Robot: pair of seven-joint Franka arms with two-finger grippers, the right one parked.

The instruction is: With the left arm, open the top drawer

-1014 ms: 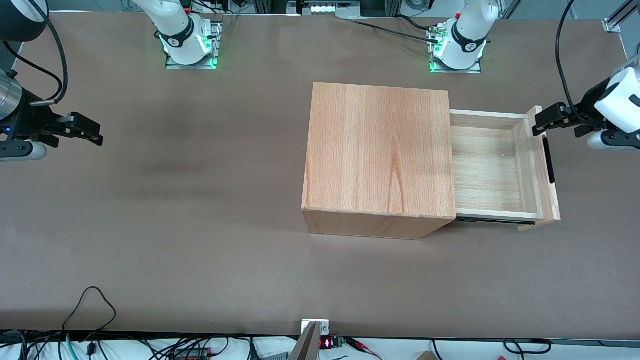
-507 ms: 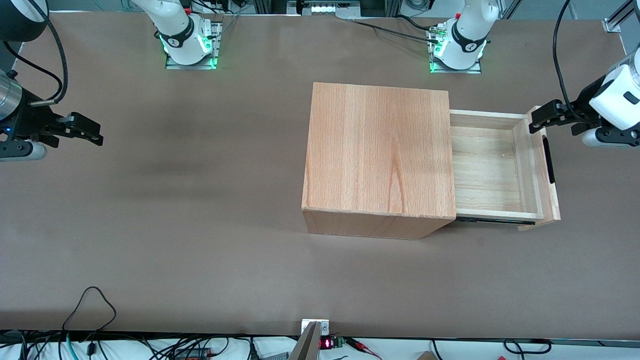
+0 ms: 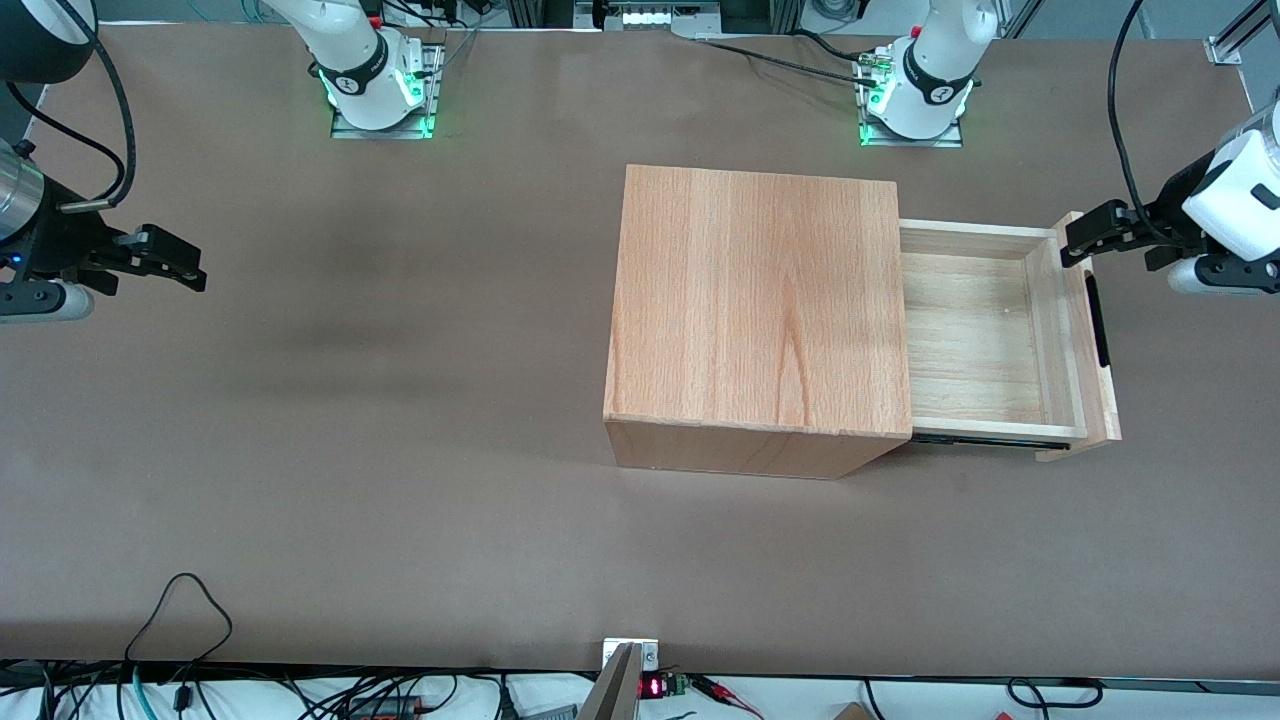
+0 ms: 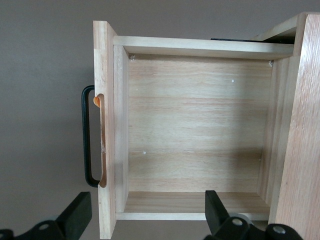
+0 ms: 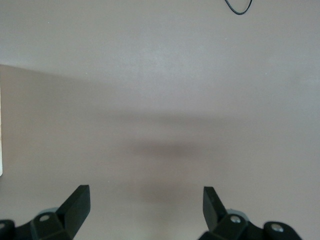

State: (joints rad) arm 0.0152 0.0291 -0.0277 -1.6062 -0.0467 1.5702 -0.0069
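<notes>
Top drawer (image 3: pixel 985 335) pulled out, pale plank floor, black handle (image 4: pixel 88 136); end effector (image 3: pixel 1085 240) above, fingers apart.

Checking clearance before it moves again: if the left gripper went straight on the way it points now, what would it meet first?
Probably the top drawer: the open left gripper hangs above its front panel, pointing down; depth is unclear.

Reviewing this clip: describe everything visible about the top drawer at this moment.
The top drawer is a shallow light-wood tray with a pale plank floor, thin side walls and a thicker front panel carrying a long, narrow black handle. It stands pulled well out of the wooden cabinet toward the working arm's end of the table, and it holds nothing. The left arm's gripper is open, above the panel's end farther from the front camera, off the handle.
</notes>
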